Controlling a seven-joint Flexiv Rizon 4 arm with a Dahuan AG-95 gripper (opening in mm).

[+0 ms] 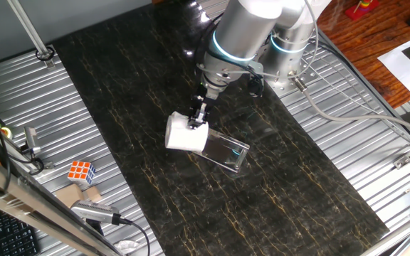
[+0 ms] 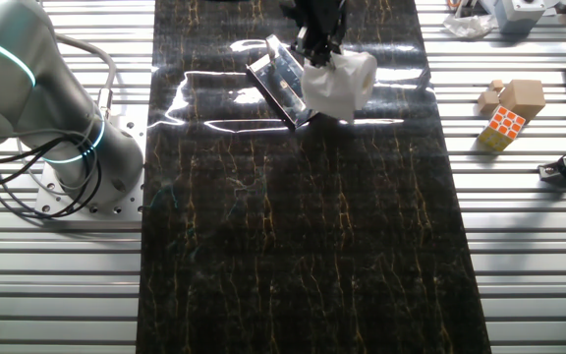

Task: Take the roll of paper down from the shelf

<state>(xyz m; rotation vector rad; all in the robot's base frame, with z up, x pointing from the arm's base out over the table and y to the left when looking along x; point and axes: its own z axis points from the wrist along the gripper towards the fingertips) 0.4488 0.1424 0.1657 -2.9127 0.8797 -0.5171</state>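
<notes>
The roll of paper is white and stubby. It is tilted at the left end of the clear plastic shelf. I cannot tell whether it rests on the mat or hangs from the fingers. My gripper comes down from above and is shut on the roll's upper rim. In the other fixed view the roll of paper is to the right of the shelf, with the gripper just above it. The fingertips are partly hidden by the roll.
A black marbled mat covers the middle of the ribbed metal table. A coloured puzzle cube and wooden blocks lie at the table's side. The arm's base with its cables stands beside the mat.
</notes>
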